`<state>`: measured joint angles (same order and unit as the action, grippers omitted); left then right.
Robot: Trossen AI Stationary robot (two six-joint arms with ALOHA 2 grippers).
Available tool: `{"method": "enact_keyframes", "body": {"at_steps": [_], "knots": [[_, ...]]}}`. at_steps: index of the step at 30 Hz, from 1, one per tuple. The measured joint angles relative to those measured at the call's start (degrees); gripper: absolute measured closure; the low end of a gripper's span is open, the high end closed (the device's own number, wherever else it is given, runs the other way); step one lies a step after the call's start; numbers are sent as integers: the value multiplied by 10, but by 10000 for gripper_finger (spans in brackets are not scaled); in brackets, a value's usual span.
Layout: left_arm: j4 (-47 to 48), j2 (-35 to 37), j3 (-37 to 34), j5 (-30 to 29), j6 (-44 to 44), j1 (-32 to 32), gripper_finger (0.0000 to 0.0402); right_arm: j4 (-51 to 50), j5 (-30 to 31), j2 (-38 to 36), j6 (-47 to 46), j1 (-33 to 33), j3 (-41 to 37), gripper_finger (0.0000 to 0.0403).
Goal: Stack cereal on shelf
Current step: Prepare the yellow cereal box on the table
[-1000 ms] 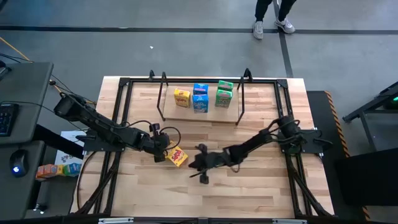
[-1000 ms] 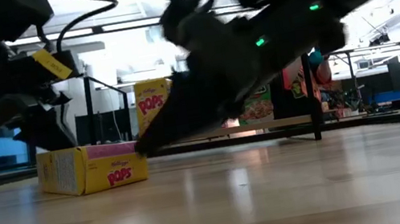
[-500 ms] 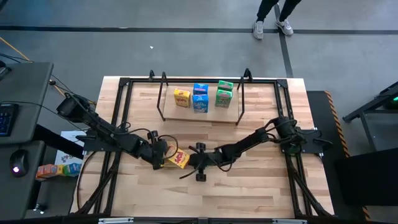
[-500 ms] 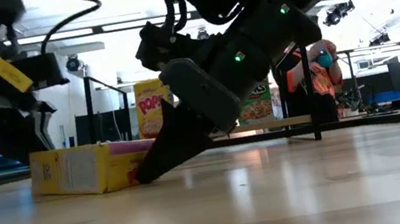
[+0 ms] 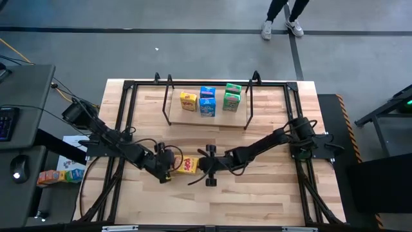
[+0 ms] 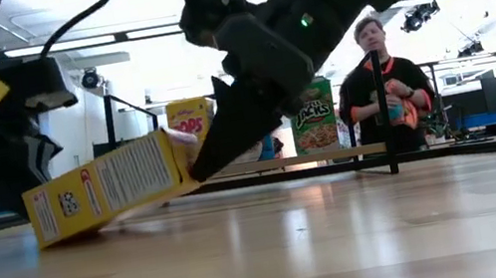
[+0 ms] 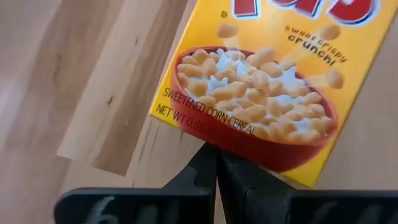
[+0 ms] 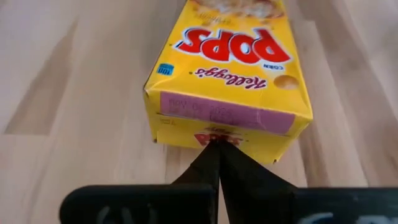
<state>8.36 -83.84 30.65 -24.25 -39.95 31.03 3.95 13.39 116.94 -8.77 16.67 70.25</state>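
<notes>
A yellow Pops cereal box (image 5: 188, 165) lies at the table's middle between my two grippers. Its left end rests on the table and its right end (image 6: 170, 157) is tipped up. My left gripper (image 5: 170, 166) is shut at the box's left end. My right gripper (image 5: 201, 164) is shut at the raised right end. On the shelf (image 5: 248, 109) at the far side stand a yellow box (image 5: 188, 100), blue boxes (image 5: 207, 102) and green boxes (image 5: 232, 98). My left gripper sets its shut fingertips (image 7: 211, 163) against the box's bottom end, at the edge below the printed bowl (image 7: 239, 142). It comes slanting down from the table's left. That end stays on the table. My right gripper has its shut fingertips (image 8: 214, 155) against the box's top end flap (image 8: 217, 135), low on that face. It comes slanting down from the table's right, along the box's length. The end rides raised on the fingertips (image 6: 201, 162), and the box is tilted.
The black frame (image 5: 129, 87) edges the table, and the shelf's rod uprights (image 5: 168, 96) stand at the far side. Bare wood (image 5: 257, 200) lies toward the near edge. A person (image 6: 381, 86) stands beyond the table.
My right gripper has moved only a little at the box's end, tipping that end up off the table. My left gripper has gone toward the near edge and sunk to the box's other end. The box has turned to lie left to right.
</notes>
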Motion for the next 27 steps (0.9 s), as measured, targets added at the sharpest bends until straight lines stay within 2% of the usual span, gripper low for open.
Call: {"method": "enact_keyframes", "body": {"at_steps": [8, 14, 20, 27], "knots": [[-53, -67, 3, -23, -3, 0, 401, 11, -1, -16, 2, 13, 0, 403], [-63, -67, 3, -24, 5, -1, 401, 71, 1, -43, 24, 20, 2, 403], [-122, -67, 2, -10, 43, -10, 401, 151, 9, -51, 65, 18, 4, 403], [-196, -71, 2, 13, 121, -45, 401, 156, 1, -48, 73, 1, 4, 403]]}}
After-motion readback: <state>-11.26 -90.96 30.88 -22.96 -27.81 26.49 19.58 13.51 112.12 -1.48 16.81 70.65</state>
